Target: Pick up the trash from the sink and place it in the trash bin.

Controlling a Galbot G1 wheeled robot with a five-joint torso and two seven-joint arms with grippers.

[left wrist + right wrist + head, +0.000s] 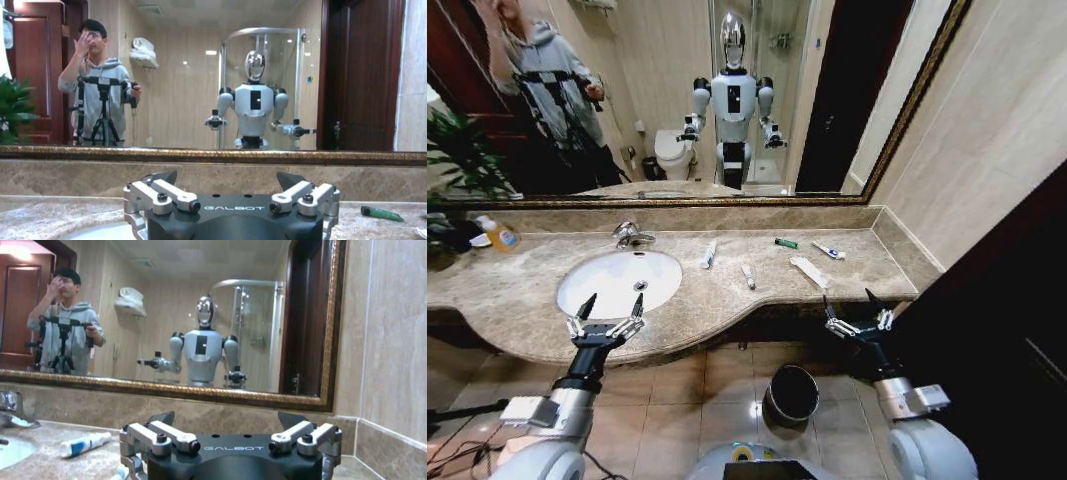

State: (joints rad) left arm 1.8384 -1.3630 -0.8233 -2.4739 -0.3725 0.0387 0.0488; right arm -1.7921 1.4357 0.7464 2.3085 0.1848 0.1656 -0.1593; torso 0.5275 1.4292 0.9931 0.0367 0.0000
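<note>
The white oval sink [617, 280] is set in the brown marble countertop [517, 300] and looks empty. The trash lies on the counter to its right: a white tube [710, 253], a smaller tube [748, 276], a pale flat packet [808, 271], a green piece [786, 243] and a white-and-blue stick [828, 251]. The black trash bin [791, 393] stands on the floor below the counter's edge. My left gripper [613, 302] is open above the sink's front rim. My right gripper [848, 300] is open off the counter's front right corner. Both hold nothing.
A chrome faucet [632, 235] rises behind the basin. An orange soap bottle [500, 236] and a plant [457, 160] stand at the far left. A mirror spans the back wall. A dark panel [1007, 330] closes off the right side.
</note>
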